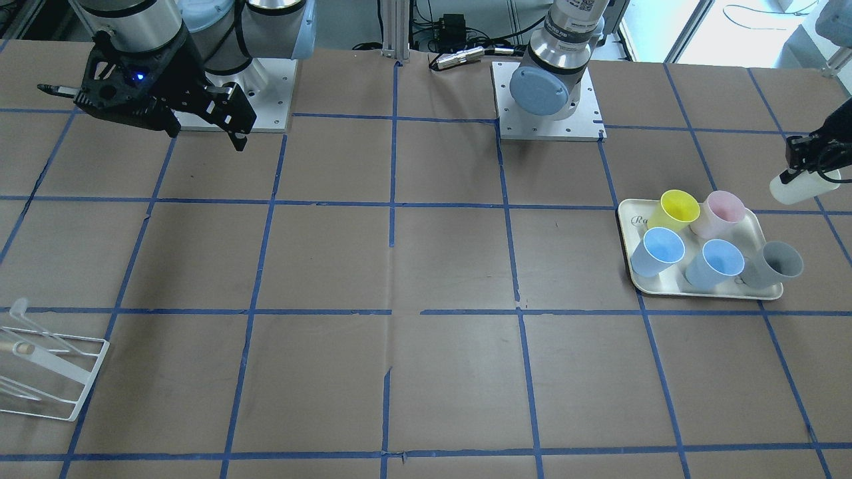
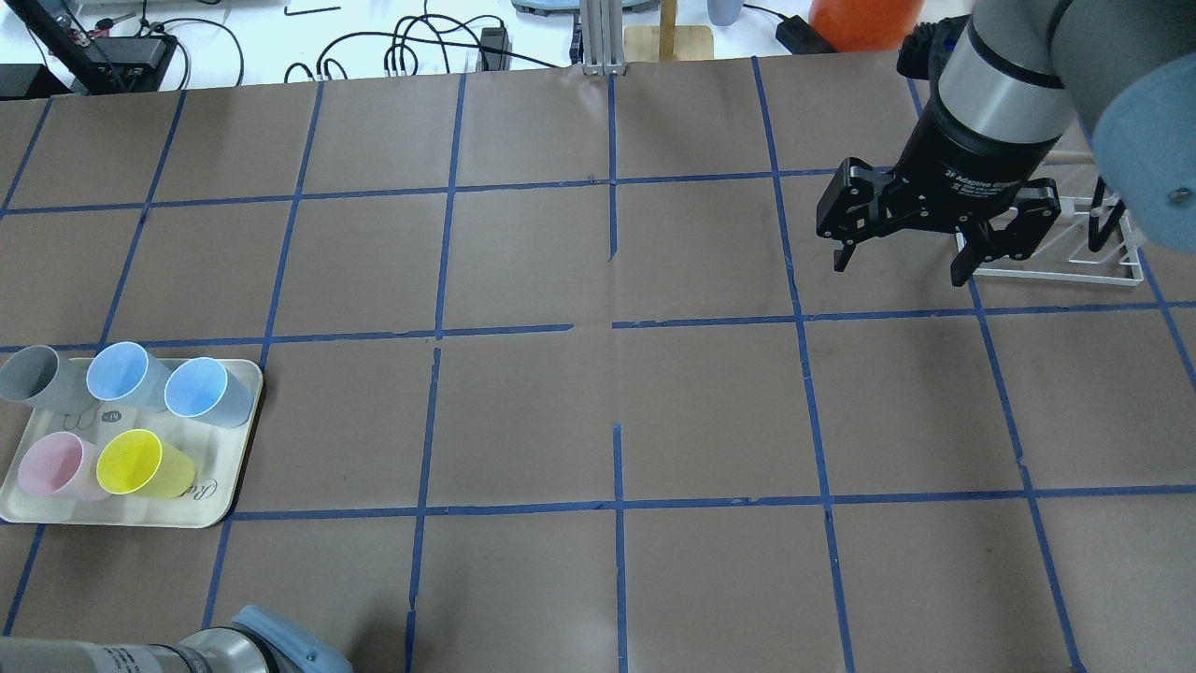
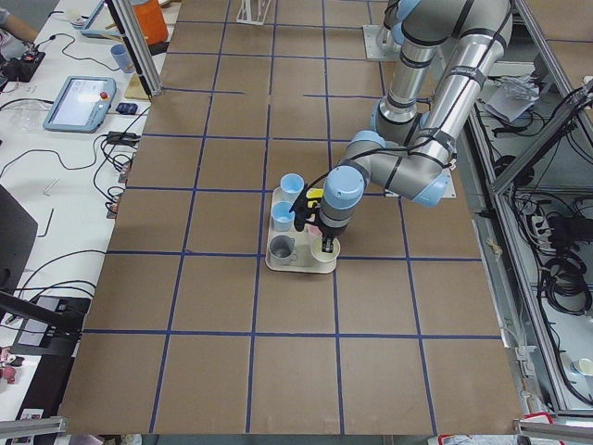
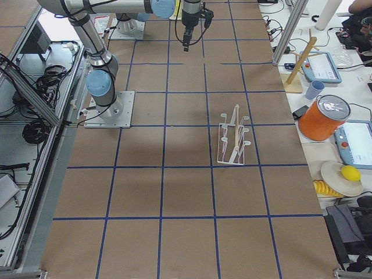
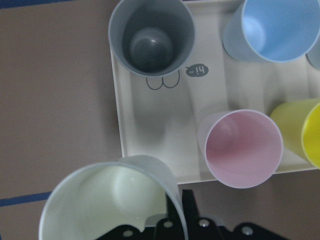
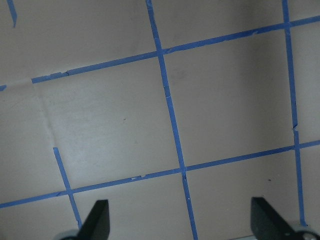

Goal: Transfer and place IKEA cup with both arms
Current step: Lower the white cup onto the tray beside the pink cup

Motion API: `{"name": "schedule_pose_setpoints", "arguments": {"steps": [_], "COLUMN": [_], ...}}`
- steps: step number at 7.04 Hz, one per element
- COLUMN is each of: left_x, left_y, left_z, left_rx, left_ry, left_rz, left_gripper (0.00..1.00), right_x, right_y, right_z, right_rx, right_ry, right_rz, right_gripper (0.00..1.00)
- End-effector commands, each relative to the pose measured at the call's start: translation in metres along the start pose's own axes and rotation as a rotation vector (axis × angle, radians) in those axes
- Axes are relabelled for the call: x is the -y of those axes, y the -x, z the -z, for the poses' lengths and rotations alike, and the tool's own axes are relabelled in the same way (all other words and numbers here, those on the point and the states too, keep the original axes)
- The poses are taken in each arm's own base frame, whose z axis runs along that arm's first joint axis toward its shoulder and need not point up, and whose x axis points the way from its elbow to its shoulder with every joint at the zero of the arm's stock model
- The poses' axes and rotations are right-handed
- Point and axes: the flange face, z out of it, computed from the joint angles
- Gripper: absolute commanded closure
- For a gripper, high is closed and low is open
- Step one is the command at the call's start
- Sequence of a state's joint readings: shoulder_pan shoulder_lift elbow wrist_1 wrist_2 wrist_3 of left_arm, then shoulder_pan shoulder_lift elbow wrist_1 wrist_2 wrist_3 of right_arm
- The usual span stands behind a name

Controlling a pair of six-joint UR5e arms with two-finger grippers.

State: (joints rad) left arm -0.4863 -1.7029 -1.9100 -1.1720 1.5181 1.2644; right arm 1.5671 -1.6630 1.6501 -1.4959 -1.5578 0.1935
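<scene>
Looked like a robotics lab: table papered brown and gridded with blue tape, right arm bolted to a metal base plate, teach pendants and loose cables alongside, aluminium framing at the edges.

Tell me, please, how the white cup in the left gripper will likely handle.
Probably light: the IKEA cup looks thin-walled and empty. Pinched at its rim by the left gripper, it may pivot or slip. Its smooth plastic seems stiff, not fragile.
</scene>
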Motion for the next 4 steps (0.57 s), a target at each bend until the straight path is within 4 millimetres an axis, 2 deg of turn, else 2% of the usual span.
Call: {"name": "schedule_pose_setpoints", "arguments": {"steps": [1,4], "left_x": [-0.001,0.005], "left_y": [0.008,0.008], "left_z": [-0.017,-0.031], "left_rx": [-0.028,-0.066], "left_ry": [0.003,-0.057], "left_rz": [-0.084,-0.289], "left_gripper": [0.95,0.96], "right_x": [-0.002,-0.002], "right_y": [0.000,0.000], "right_z": [-0.002,-0.011], "right_rx": [-0.010,-0.002], "right_ry": [0.008,0.015], "right_rz": [0.002,0.001], "right_gripper": [0.00,0.00]}}
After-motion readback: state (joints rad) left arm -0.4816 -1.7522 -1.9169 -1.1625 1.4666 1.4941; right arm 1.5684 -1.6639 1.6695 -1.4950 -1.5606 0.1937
